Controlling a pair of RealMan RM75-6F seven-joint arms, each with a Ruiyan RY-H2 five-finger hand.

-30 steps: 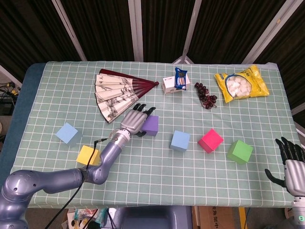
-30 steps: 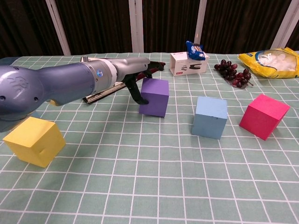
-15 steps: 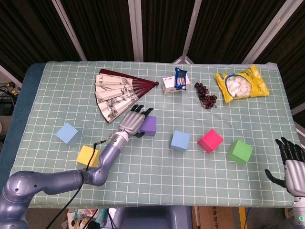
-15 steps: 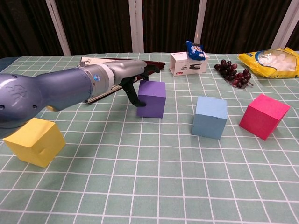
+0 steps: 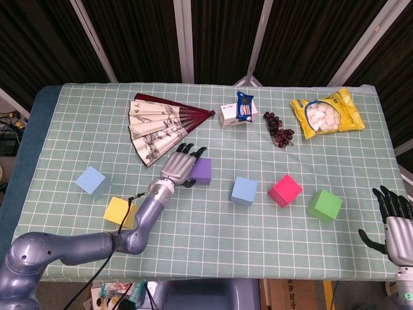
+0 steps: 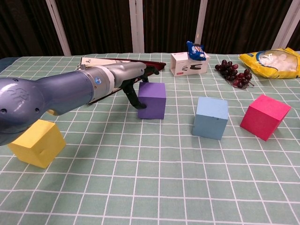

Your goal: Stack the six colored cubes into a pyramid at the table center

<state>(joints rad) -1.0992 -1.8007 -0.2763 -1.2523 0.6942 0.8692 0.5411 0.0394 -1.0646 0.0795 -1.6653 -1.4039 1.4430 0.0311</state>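
Left hand (image 5: 180, 165): laid against left side of purple cube (image 5: 201, 170); dark fingers (image 6: 135, 96) at its near-left face in chest view; not gripping it, cube sitting on table (image 5: 213, 223).
Right hand (image 5: 395, 221): off table's right front corner, fingers spread, holding nothing; head view only.
Cubes, head view: light blue cube (image 5: 91, 181) and yellow cube (image 5: 119, 210) front left; purple, blue cube (image 5: 244, 190), pink cube (image 5: 285, 190), green cube (image 5: 324, 205) in loose row, all apart, none stacked.
Chest view: yellow (image 6: 36, 143), purple (image 6: 152, 100), blue (image 6: 210, 117), pink (image 6: 264, 116) seen; light blue hidden behind left arm, green all but out of frame.
Back of table: folding fan (image 5: 158, 126), small box (image 5: 233, 115), grapes (image 5: 278, 129), yellow snack bag (image 5: 326, 113).
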